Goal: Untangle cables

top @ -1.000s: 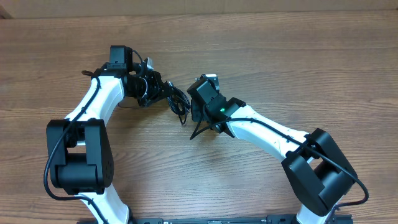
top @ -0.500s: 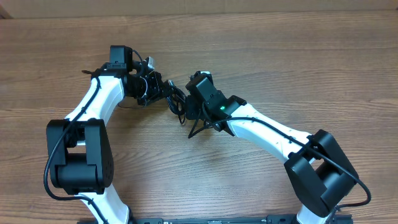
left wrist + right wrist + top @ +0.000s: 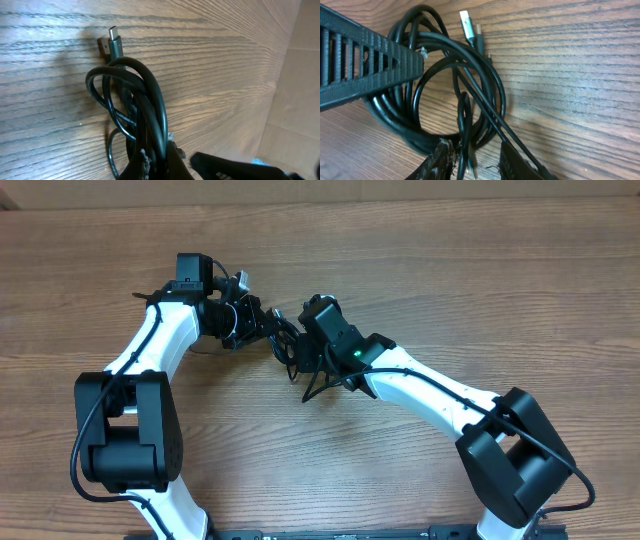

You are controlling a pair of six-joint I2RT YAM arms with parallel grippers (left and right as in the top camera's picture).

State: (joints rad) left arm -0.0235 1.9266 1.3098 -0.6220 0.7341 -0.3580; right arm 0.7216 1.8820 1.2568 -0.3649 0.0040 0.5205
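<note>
BENCH-TOP TANGLE: The cables hang bunched in a black coil above the wood-grain surface. They sit between the white left arm and right arm, whose wrists meet over the middle and cover much of the tangle from above. The left fingers show as a ribbed black bar in the right wrist view. They lie across the coil's upper loops and are closed on a bundle of strands. The right fingers stand apart and grip nothing, with a few thin strands running loose through the gap between them. One silver-tipped plug hangs above the wood just beyond the coil. A paler, plain strip borders the surface's far edge.
</note>
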